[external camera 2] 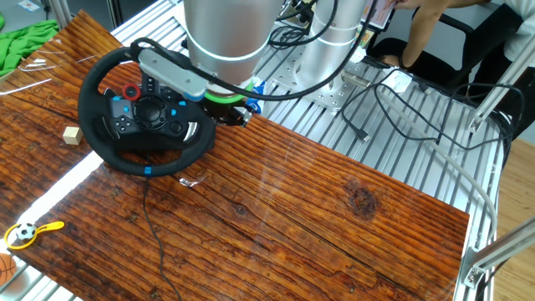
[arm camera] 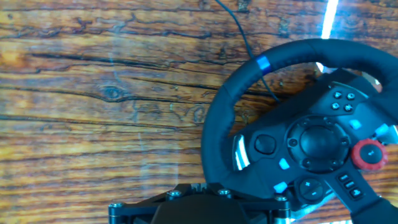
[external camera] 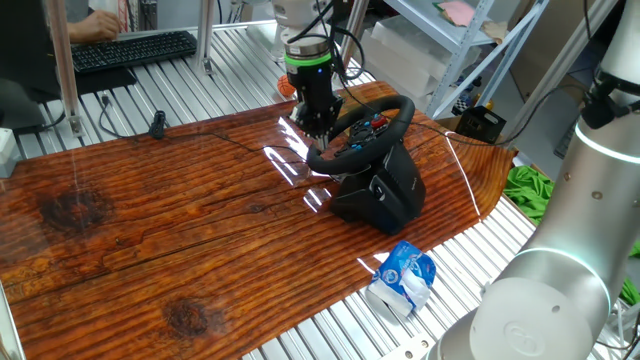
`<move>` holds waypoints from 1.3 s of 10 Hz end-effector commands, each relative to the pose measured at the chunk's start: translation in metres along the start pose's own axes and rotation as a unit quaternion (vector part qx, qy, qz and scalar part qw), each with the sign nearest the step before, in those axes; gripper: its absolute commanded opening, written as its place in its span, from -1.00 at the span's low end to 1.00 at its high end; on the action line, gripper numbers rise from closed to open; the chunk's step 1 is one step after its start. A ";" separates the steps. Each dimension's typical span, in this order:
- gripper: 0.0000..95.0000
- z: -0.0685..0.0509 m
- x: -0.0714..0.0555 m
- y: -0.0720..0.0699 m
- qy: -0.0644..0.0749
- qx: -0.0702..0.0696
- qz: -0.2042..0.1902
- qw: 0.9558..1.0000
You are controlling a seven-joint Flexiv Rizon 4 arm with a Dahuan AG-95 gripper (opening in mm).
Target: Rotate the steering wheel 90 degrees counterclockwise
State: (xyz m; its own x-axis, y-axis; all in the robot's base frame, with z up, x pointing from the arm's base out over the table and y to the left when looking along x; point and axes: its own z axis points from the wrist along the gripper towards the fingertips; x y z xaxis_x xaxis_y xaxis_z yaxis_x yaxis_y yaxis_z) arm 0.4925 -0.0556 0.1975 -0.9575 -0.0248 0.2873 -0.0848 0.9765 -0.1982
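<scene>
1. The wheel (external camera: 365, 130) sat on its black base (external camera: 385, 195) near the far right part of the wooden table (external camera: 150, 240), tilted toward the arm; in the other fixed view the blue stripe (external camera 2: 148, 171) on the rim lay at the bottom edge
2. The gripper (external camera: 318, 128) hung at the rim's near-left side, touching or just beside it; whether the fingers were clamped on the rim or spread apart I could not tell, since the hand view showed only the black finger mount (arm camera: 205, 208) under the rim and no fingertips
3. If the grasp was shallow, the thick rim could have slid out partway through the turn, leaving it short of 90 degrees
4. A straight push instead of an arc around the hub (arm camera: 320, 140) would likely have dragged or tipped the base, which did not look fastened down
5. The cable (external camera 2: 150, 226) across the table and the spokes' buttons (arm camera: 367, 152) could have snagged a finger during the sweep
</scene>
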 end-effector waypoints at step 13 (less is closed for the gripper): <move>-1.00 -0.011 -0.025 -0.041 0.010 -0.023 -0.011 1.000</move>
State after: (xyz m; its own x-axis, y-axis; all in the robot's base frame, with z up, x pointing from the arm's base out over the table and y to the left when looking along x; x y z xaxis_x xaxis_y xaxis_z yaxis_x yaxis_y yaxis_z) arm 0.5265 -0.0943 0.2096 -0.9480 -0.0436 0.3154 -0.0959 0.9837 -0.1521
